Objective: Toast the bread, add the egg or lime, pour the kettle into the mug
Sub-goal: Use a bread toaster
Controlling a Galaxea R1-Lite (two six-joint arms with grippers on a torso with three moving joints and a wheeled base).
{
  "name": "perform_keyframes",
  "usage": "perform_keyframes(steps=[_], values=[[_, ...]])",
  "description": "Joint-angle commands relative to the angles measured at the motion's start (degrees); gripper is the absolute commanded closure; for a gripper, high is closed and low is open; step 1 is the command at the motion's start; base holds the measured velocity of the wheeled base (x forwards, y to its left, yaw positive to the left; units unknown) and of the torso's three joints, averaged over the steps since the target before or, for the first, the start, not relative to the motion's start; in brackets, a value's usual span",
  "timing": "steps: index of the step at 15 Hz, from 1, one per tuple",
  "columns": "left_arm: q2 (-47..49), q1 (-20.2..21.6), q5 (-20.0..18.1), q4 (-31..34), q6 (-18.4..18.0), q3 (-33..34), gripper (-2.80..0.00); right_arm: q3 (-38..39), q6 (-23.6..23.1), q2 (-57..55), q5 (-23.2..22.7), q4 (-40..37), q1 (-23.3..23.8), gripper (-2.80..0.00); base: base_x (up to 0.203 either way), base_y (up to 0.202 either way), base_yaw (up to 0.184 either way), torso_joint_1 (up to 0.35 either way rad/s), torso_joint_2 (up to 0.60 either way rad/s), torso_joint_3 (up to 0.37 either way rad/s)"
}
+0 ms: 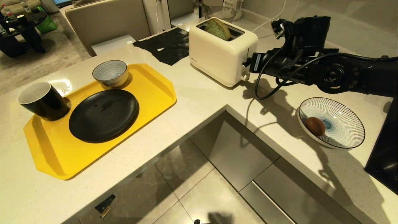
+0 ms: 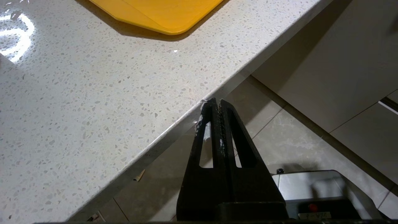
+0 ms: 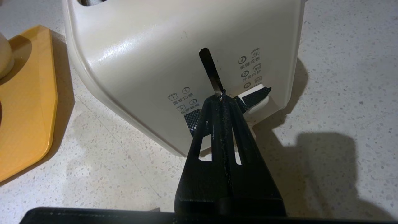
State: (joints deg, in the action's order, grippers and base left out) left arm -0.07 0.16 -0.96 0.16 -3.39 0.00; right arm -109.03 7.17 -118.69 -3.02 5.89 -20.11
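Observation:
The bread [image 1: 217,28] stands in the slot of a cream toaster [image 1: 222,51], its green top sticking out. My right gripper [image 3: 222,95] is shut with nothing in it. Its tips sit against the toaster's end face at the low end of the lever slot, on the lever [image 3: 256,98] wrapped in black mesh. In the head view that gripper [image 1: 246,67] reaches in from the right. The mug [image 1: 42,101] stands on the yellow tray [image 1: 155,90] at the left. A brown egg [image 1: 315,126] lies in a wide striped bowl [image 1: 342,124]. The kettle is partly in view behind the toaster; the lime is out of view.
A black plate [image 1: 103,115] and a small striped bowl [image 1: 110,73] share the tray. My left gripper [image 2: 217,101] hangs shut and idle beside the counter's front edge, below the tray's corner [image 2: 161,15]. A dark slab [image 1: 385,161] is cut off at the right edge.

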Motion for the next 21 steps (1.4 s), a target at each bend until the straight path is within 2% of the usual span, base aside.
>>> perform_keyframes(steps=[1, 21], values=[[0.1, 0.0, 0.0, 0.0, 0.0, 0.0, 0.0, 0.5, 0.0, -0.3, -0.1, -0.3, -0.1, 0.0, 0.0, 0.0, 0.0, 0.0, 0.0, 0.0], [0.1, 0.0, 0.0, 0.0, 0.0, 0.0, 0.0, 0.4, -0.1, -2.7, -0.1, -3.2, -1.1, 0.0, 0.0, 0.0, 0.0, 0.0, 0.0, 0.0]])
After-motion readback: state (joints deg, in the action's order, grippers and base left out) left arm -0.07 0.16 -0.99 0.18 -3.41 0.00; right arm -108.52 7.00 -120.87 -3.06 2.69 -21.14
